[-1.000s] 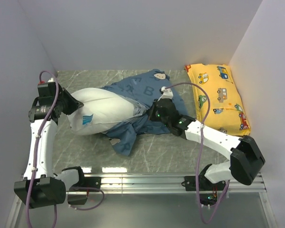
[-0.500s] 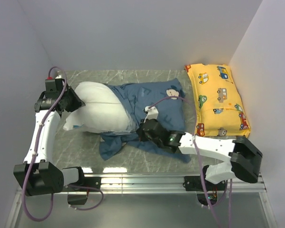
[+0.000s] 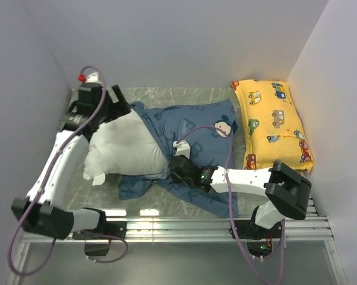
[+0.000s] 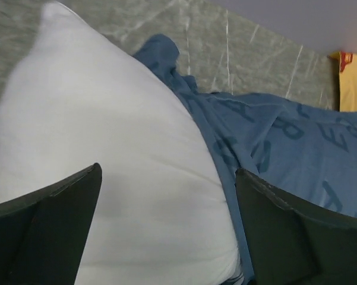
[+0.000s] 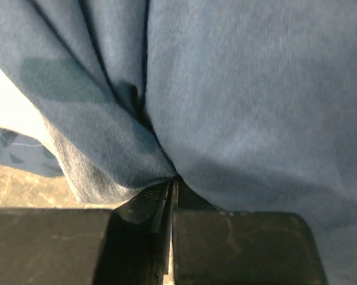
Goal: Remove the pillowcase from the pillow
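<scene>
With my left tool (image 4: 167,171) spread apart over the pillow (image 3: 125,148), my right tool (image 5: 171,185), clamped on the pillowcase (image 3: 193,119), could drag both.

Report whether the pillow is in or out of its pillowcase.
Mostly out: the pillow lies bare, the pillowcase bunched along its right edge. Whether that edge is inside it, cannot tell.
</scene>
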`<control>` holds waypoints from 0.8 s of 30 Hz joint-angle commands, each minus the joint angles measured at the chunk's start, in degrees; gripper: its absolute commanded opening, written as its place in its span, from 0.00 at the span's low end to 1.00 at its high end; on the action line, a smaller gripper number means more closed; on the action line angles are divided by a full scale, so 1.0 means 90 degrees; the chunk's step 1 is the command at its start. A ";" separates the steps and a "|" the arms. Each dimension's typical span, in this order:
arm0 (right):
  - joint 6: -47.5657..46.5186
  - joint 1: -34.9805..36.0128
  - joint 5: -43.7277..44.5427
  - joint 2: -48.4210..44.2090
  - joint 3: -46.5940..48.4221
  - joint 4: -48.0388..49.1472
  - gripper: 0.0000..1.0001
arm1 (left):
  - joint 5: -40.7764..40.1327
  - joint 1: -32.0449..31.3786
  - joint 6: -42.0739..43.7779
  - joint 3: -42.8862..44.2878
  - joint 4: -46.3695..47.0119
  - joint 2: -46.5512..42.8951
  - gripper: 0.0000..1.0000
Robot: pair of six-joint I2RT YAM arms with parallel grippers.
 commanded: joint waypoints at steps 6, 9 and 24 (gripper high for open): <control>-0.0070 0.0036 0.0053 0.0333 0.0122 -0.0274 0.00 | -0.0294 -0.0529 -0.0905 -0.0871 0.0888 0.1678 0.99; -0.0148 0.0046 0.0024 0.0217 0.0131 -0.0380 0.00 | -0.0411 -0.0549 -0.1110 -0.1554 0.1366 0.1737 0.58; -0.1632 -0.0559 -0.0493 -0.0311 0.3232 -0.2371 0.71 | -0.0216 -0.0588 -0.0906 -0.4064 0.3417 -0.0030 0.00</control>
